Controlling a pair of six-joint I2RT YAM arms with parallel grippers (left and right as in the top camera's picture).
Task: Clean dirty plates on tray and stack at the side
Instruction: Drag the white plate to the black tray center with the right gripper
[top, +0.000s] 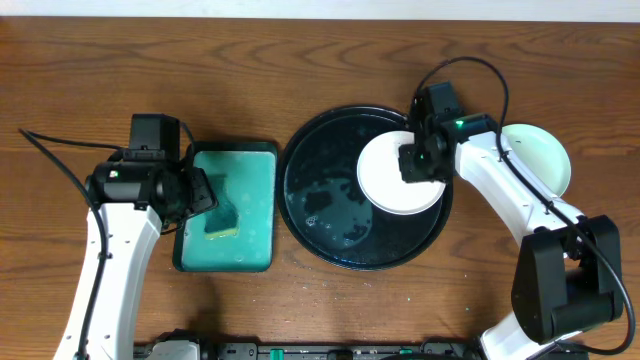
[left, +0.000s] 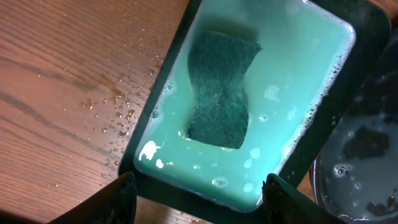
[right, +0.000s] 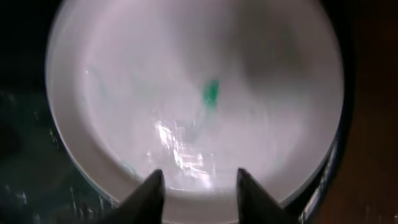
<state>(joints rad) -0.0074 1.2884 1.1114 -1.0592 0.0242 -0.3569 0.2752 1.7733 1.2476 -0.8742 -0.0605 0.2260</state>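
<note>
The round black tray (top: 320, 190) sits mid-table, wet with suds. One white plate (top: 385, 190) lies on its right half. In the right wrist view this plate (right: 124, 93) fills the frame and has a small green light reflection near its centre. My right gripper (top: 418, 165) hovers over the plate, its fingers (right: 194, 186) open and empty above the near rim. A second, pale mint plate (top: 540, 155) lies on the table to the right of the tray. A third plate is not in view. My left gripper (top: 208, 190) is open and empty (left: 196, 199) at the left edge of the teal tray.
A rectangular teal tray with a black rim (top: 230, 160) stands left of the black tray. It holds soapy liquid and a green sponge (left: 221, 87), also seen overhead (top: 225, 215). Water drops lie on the wood (left: 118, 106) beside it. The black tray's rim shows in the left wrist view (left: 354, 168).
</note>
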